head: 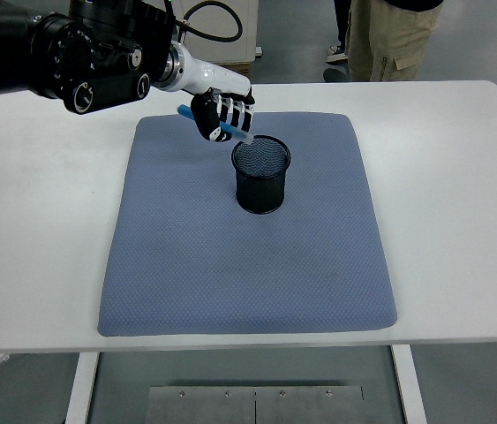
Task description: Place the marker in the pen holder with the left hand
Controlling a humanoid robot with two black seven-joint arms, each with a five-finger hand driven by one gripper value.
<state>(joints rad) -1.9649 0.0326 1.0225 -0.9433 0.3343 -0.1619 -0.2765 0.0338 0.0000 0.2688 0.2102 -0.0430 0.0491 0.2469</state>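
Left robot hand (223, 117) is clamped on the blue marker (215, 125), tilted just above the rim of the round black mesh pen holder (261, 174), which stands on the quilted blue-grey mat (248, 256).

A white table (460, 177) is seen spanning the view, its near edge running along the bottom. A blue-grey padded mat (248, 256) is laid flat on its middle. A black mesh pen holder (261, 174) is stood upright on the mat's far half.
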